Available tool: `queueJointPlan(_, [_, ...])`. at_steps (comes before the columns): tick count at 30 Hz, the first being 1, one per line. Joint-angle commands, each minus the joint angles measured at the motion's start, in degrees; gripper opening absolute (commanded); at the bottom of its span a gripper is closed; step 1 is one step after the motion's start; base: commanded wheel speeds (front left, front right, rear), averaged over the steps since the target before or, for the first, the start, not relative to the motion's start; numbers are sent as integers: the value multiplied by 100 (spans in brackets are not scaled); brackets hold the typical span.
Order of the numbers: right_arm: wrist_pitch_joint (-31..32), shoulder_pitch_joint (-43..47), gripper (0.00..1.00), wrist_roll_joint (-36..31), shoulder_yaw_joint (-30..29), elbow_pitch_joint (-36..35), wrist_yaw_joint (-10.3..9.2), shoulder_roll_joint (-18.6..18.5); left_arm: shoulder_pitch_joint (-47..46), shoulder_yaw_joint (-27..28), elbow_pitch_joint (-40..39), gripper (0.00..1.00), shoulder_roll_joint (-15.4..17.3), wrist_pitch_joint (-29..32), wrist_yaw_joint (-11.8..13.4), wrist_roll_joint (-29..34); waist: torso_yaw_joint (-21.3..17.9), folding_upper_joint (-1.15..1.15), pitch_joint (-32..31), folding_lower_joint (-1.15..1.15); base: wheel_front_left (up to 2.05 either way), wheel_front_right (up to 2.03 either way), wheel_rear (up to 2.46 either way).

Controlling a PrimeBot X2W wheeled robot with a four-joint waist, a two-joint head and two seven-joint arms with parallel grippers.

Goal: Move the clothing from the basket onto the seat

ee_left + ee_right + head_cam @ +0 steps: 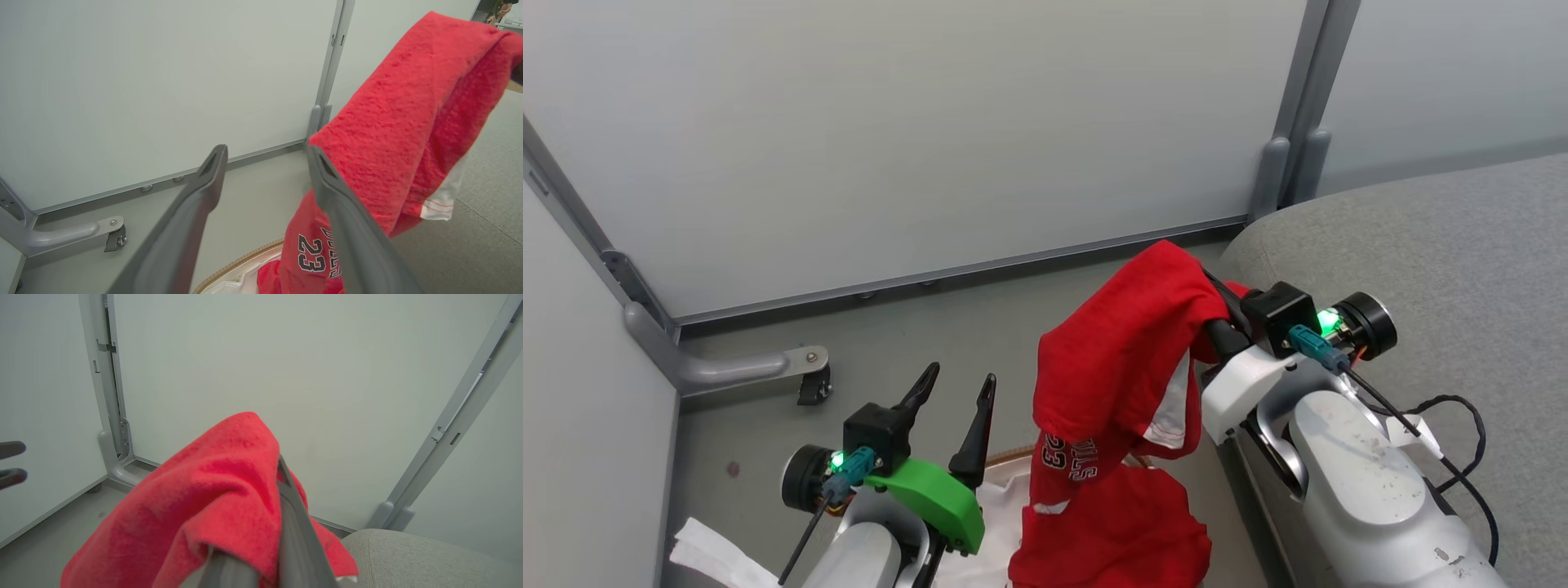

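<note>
A bright red jersey [1123, 359] marked with a dark 23 hangs in the air, draped over my right gripper [1217, 298], which is shut on its upper fold [229, 486]. Its lower end reaches down to more red clothing [1127, 531] in the basket [1013, 453], whose brown rim and white liner [241, 279] peek out at the bottom. My left gripper [956, 388] stands open and empty to the left of the hanging jersey [400, 134], one finger [331, 183] close beside the cloth. The grey seat [1437, 245] lies to the right.
Pale partition panels [931, 139] stand behind, with a metal foot and caster [809, 380] on the grey floor at the left. A black cable [1462, 425] loops off my right forearm. White cloth [719, 555] lies at the lower left.
</note>
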Motion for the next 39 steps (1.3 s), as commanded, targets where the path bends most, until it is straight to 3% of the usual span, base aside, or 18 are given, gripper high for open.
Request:
queueJointPlan(1, [-12, 16, 0, -18, -34, -10, -4, -23, 102, 56, -34, 100, -17, -2, -41, 62, -78, 0, 27, 0, 0, 0, 0])
queueJointPlan(23, [-12, -83, 0, -396, -662, -18, -5, -420, 341, 16, -652, 100, -135, 0, -135, 232, -1879, 0, 383, 0, 0, 0, 0])
queueJointPlan(31, [-12, 4, 0, -432, -925, -76, -5, -468, 319, -96, -702, 100, -136, 0, -139, 249, -1977, 0, 513, 0, 0, 0, 0])
queueJointPlan(39, [-12, -550, 0, -437, -1365, -131, -6, -496, 36, -212, -714, 100, -135, 0, -140, 411, -1642, 0, 1049, 0, 0, 0, 0])
